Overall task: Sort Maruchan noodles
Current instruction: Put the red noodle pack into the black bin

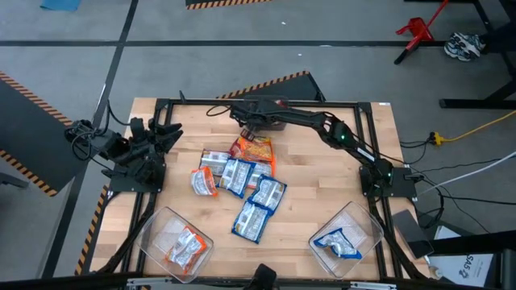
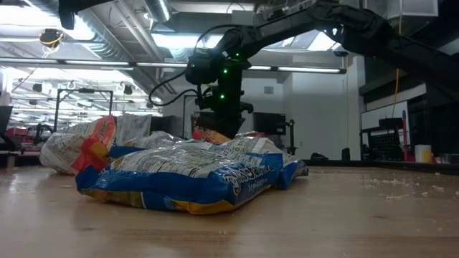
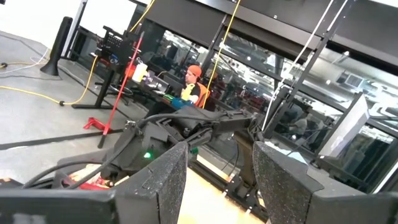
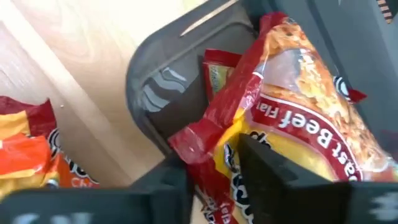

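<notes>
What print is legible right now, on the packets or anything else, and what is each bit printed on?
"Beef Fla", cut off, on the red-orange packet between the right gripper's fingers.
"SYS", cut off, on a white sign on the floor beyond the table's corner.
Print on the blue-and-white packets is too blurred to read.

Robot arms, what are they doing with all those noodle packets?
They're sorting ramen. The right gripper is at the table's far edge with a red beef-flavor packet between its fingers. The left gripper waits open at the left side. More packets lie piled mid-table, and each clear bin in front holds some.
</notes>
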Robot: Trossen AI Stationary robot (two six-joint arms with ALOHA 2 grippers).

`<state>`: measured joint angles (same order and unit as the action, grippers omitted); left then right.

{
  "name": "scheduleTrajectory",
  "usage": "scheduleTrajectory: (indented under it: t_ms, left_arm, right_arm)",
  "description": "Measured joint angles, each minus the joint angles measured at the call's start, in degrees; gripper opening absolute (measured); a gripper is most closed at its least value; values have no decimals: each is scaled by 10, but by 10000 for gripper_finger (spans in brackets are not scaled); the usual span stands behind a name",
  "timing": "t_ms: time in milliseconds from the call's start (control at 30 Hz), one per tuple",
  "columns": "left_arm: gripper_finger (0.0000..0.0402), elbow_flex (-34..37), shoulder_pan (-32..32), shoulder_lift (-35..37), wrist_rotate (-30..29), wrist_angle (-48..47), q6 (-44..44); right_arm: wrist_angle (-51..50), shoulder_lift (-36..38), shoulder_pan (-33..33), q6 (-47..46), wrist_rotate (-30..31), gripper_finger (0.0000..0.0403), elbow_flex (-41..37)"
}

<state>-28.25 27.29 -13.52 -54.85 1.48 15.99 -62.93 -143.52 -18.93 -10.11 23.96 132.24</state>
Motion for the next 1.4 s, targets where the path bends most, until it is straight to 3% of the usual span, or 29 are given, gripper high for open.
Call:
scheduleTrajectory:
  t_ms: [167,367,500,867,1100,1400]
  left_arm:
    - [176,0,0,0,0,-2,0]
    - [176,0,0,0,0,-19,0]
    - [176,0,0,0,1,-29,0]
    - [176,0,0,0,0,-36,0]
    - [176,0,0,0,0,-36,0]
    - [176,0,0,0,0,-36,2]
  right_arm:
    - [-33,31,0,-1,25,182,1]
    - [-93,54,-7,-26,71,199,1]
    - [-85,55,-11,-39,2,192,-3]
    - [-77,54,-44,-76,-69,182,-82]
    - [-75,64,-55,-75,-105,182,-68]
    - [-104,112,-55,-33,-105,182,3]
